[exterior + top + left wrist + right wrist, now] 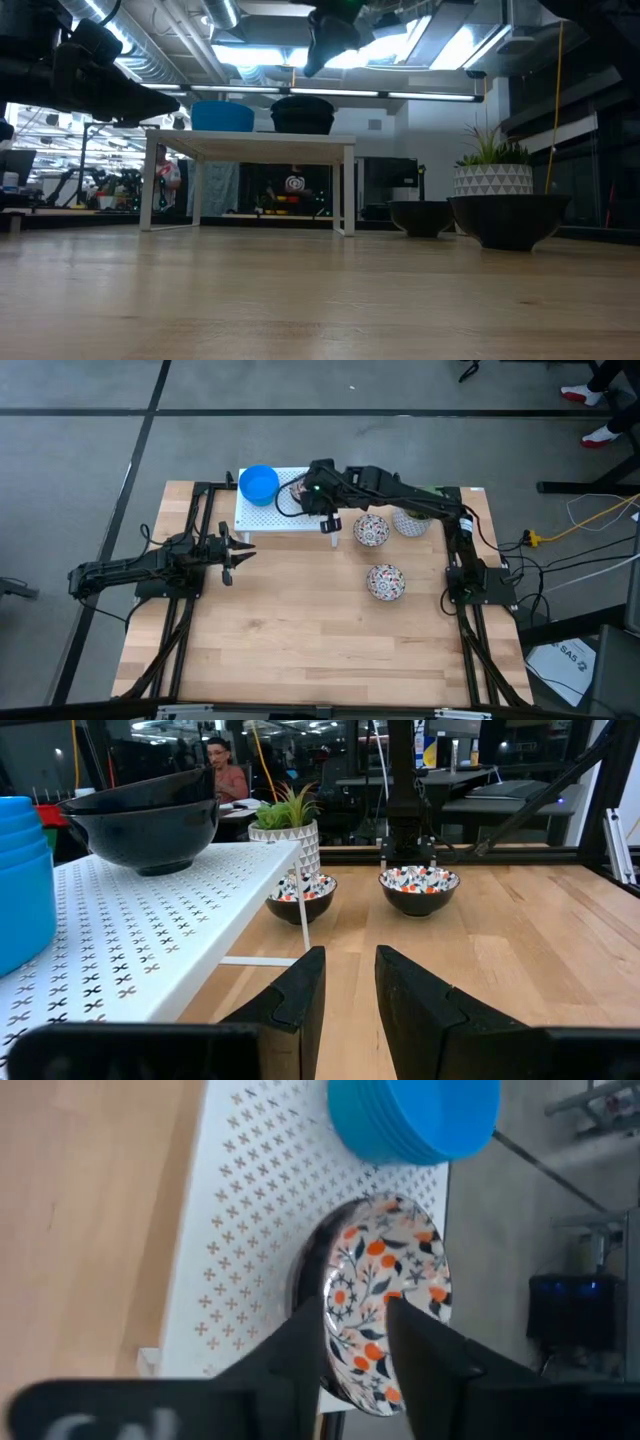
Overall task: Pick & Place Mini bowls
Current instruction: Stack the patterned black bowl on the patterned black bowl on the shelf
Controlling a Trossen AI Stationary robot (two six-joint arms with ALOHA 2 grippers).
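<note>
A white perforated stand (275, 510) sits at the far side of the table. On it are a stack of bright blue bowls (258, 483) (412, 1115) and two nested floral bowls (385, 1295) (150, 820). Two more floral bowls rest on the wood, one (371, 529) beside the stand and one (385, 581) nearer. My right gripper (352, 1345) (330, 40) is closing above the nested floral bowls, clear of them in the low view. My left gripper (232, 555) (350, 990) waits open over the table's left side, pointing right, past the stand's near side.
A white pot with a green plant (411, 520) (493, 178) stands right of the stand, under my right arm. Bare wood spreads across the near half of the table (300, 650). People and desks show in the room beyond the table.
</note>
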